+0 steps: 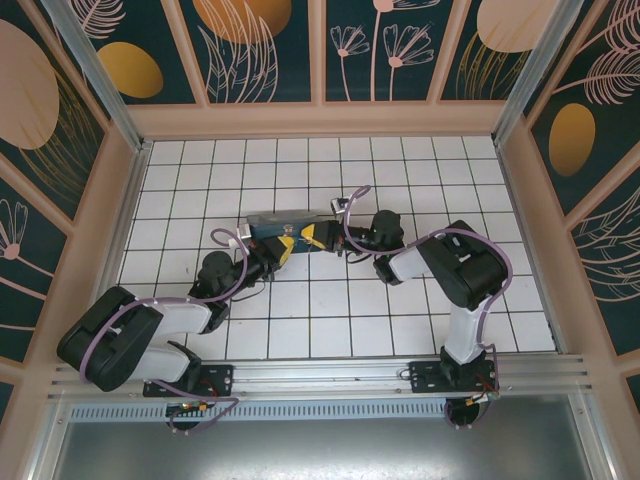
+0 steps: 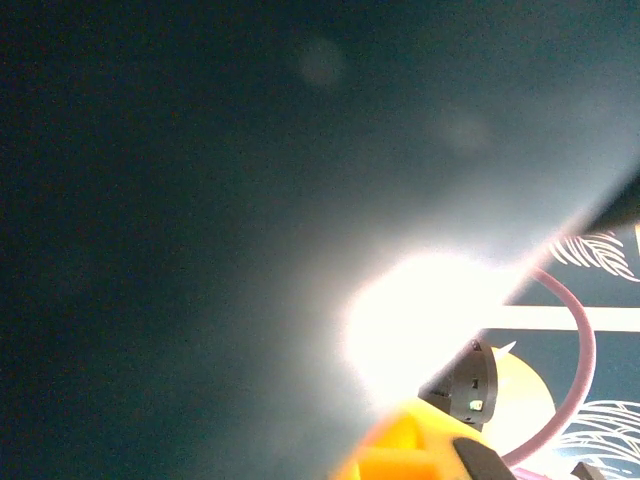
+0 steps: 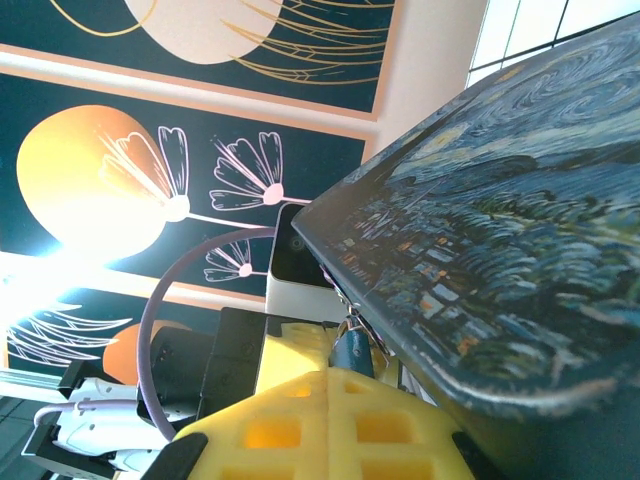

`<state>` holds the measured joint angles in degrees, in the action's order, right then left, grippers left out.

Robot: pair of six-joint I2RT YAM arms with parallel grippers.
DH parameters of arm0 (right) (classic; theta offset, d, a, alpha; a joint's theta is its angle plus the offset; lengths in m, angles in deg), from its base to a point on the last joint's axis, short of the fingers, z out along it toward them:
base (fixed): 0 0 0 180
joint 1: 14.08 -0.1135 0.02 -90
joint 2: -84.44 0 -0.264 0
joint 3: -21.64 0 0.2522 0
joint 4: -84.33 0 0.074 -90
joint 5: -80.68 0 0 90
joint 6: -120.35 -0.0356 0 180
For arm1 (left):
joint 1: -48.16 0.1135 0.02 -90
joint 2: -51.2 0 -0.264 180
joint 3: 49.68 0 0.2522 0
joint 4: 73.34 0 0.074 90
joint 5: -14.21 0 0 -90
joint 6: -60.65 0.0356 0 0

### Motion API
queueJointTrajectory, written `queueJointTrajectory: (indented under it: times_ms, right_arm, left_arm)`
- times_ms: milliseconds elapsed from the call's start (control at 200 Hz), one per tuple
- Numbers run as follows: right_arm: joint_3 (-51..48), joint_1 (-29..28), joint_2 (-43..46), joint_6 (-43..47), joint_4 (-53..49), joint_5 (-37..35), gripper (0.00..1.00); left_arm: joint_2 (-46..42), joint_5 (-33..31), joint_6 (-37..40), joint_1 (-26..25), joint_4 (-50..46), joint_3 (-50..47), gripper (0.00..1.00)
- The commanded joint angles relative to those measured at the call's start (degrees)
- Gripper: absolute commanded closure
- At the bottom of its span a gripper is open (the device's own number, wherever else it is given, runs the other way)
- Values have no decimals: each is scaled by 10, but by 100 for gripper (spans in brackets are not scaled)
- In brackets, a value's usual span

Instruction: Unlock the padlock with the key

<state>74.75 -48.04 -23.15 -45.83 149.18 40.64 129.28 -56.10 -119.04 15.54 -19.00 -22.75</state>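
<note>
Right tool (image 3: pixel 330 410) under painted box (image 3: pixel 480 240), bluish padlock (image 3: pixel 350 352) mostly hidden between.

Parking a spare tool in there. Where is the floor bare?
Bare tiles run between the box and the back wall, and in front between left arm and right arm. Crowded mid-floor, where the left gripper and right gripper meet the box.

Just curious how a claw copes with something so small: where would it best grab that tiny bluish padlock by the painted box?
Probably by the body of the tiny bluish metal padlock, coming from the side away from the rectangular box printed with a swirly blue painting: the thin shackle end is tucked against the box's edge.
</note>
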Motion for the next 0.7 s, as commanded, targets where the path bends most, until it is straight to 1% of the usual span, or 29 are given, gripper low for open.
queueJointTrajectory:
  times_ms: [0, 180, 500, 691]
  right_arm:
    - [4, -6, 16, 20, -60, -46, 100]
    - [-21, -4, 52, 44, -106, -71, 100]
    - [-48, -10, 98, 60, -148, -100, 100]
    - [-62, -15, 109, 63, -162, -115, 100]
  left_arm:
    - [-16, 142, -5, -24, 167, 28, 100]
    - [-27, 130, 6, -23, 132, 25, 100]
    - [-56, 114, 35, -22, 39, 27, 100]
    - [-59, 112, 36, -20, 28, 27, 100]
